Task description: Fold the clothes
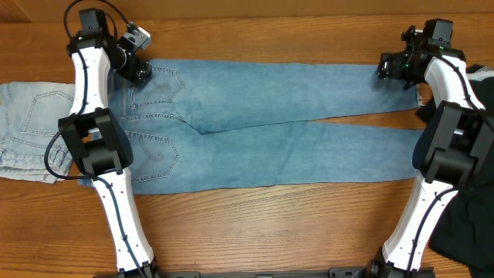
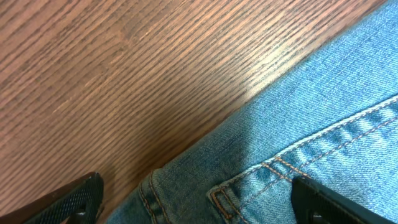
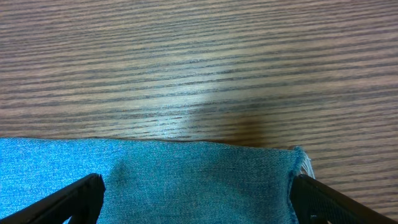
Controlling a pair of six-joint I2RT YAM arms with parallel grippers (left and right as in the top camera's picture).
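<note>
The medium-blue jeans (image 1: 255, 116) lie flat across the table, waist to the left, both legs stretched to the right, back pockets up. My left gripper (image 1: 133, 68) is open over the far waistband corner; in the left wrist view its fingers (image 2: 199, 202) straddle the jeans' edge by a back pocket. My right gripper (image 1: 394, 66) is open at the hem of the far leg; in the right wrist view its fingers (image 3: 199, 199) sit on either side of the frayed hem corner (image 3: 292, 162). Neither holds cloth.
A paler light-blue pair of jeans (image 1: 27, 127) lies folded at the left edge, partly under the left arm. A black garment (image 1: 467, 216) sits at the right edge by the right arm's base. Bare wood runs along the far edge.
</note>
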